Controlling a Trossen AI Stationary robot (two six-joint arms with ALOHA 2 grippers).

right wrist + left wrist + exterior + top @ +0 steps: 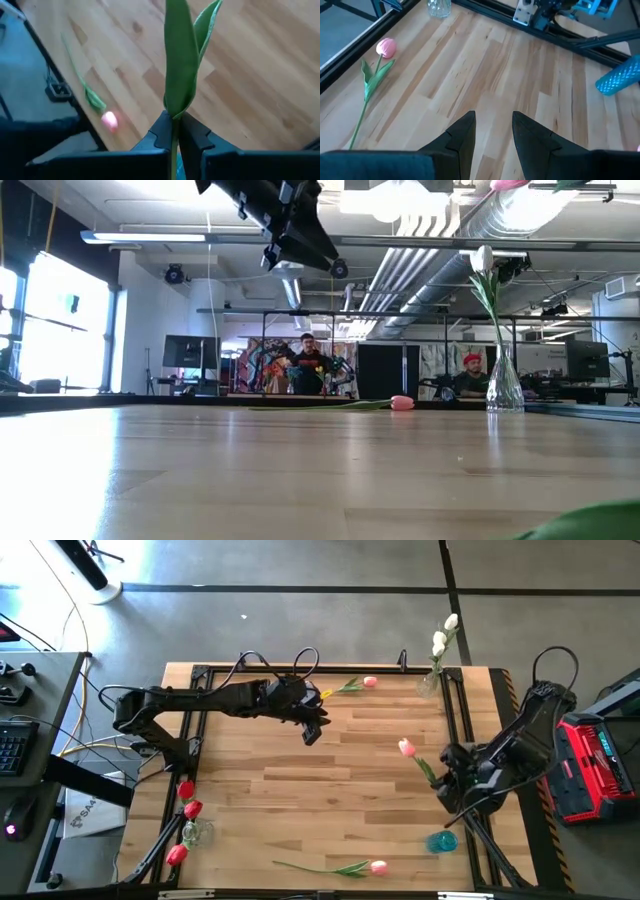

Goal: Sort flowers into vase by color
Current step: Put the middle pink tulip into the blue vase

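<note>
While your left gripper [312, 730] is hovering part open over the middle of the table, your right gripper [447, 783] is pinching a pink tulip's [406, 748] stem.

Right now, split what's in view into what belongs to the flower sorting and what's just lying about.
Job:
- pink tulip held by right gripper
- loose pink tulips
- clear glass vase with cream-white tulips
- clear vase with red tulips
- blue textured vase
- empty left gripper

Lying about:
- red-and-black case
- black keyboard

The held tulip [182, 65] runs off the right wrist view's edge, its bud unseen there.
</note>
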